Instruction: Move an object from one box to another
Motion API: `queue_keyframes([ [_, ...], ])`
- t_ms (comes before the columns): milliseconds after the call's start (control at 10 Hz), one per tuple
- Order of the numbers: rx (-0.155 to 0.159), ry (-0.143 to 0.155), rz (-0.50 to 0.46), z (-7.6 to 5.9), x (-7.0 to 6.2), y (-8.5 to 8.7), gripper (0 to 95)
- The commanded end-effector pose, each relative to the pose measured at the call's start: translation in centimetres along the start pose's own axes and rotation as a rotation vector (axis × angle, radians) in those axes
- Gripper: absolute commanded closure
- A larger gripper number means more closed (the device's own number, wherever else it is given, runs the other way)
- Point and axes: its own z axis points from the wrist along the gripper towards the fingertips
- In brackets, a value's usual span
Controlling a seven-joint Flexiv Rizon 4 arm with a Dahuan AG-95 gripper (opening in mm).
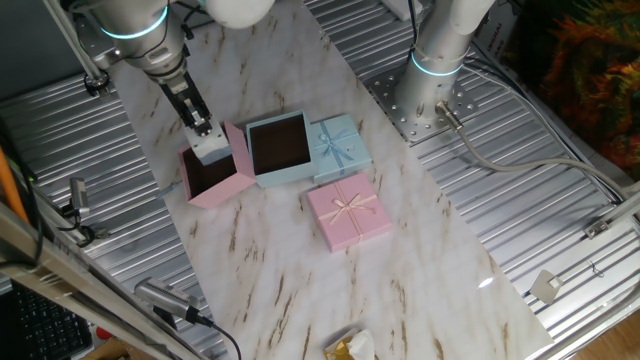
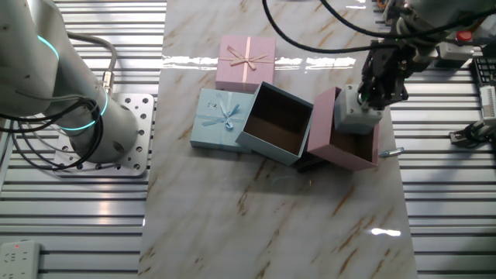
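Two boxes touch, so it's a short hop: my gripper (image 2: 364,99) is clamped on the white block (image 2: 356,116) above the pink box (image 2: 345,149). Blue box (image 2: 273,122) sits open, so I judge a straight drop works.

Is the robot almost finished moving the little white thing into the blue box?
Not yet, about halfway. Done: the claw has grabbed the white block. In hand: it holds the block above the pink box. Left: carry it across and drop it into the blue box, which looks empty.
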Motion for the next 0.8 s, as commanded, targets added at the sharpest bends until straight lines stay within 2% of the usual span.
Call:
queue_keyframes([
  [100,0.003,0.006,0.007,-0.6,0.6,0.4,95.0],
  [500,0.003,0.009,0.031,-1.8,1.9,1.3,95.0],
  [800,-0.001,0.012,0.071,-2.8,3.4,2.3,95.0],
])
